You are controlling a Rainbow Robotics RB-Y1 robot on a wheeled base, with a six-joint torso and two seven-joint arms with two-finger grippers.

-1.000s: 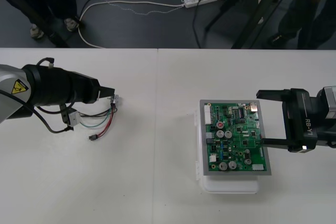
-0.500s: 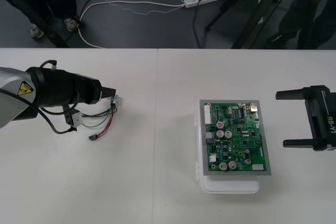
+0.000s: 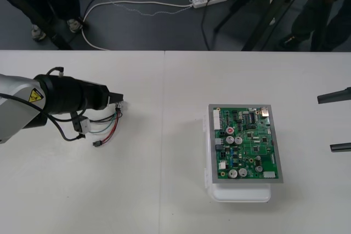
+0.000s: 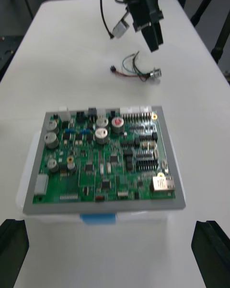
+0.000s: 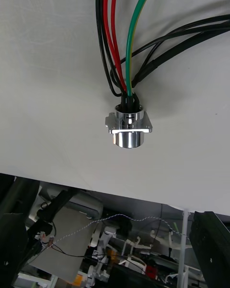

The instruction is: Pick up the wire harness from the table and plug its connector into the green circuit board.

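Red, black and green wire harness (image 3: 107,124) lies on the pale desk (image 3: 137,190); its round metal socket (image 5: 128,129) rests just ahead of the spread left fingers (image 5: 211,249). At the desk's edge, the right fingers (image 3: 334,96) gape too.

The left arm (image 3: 22,105) comes in level, well left of the board (image 3: 247,143), its silver link leading into a black wrist (image 3: 71,97) that points toward the board. The left gripper (image 3: 117,101) hangs low at the wrist's tip, its fingers (image 5: 211,249) spread wide apart. The right gripper (image 3: 326,123) stands well right of the board. Its two black fingers (image 3: 335,96) reach toward the board, roughly parallel and far apart.
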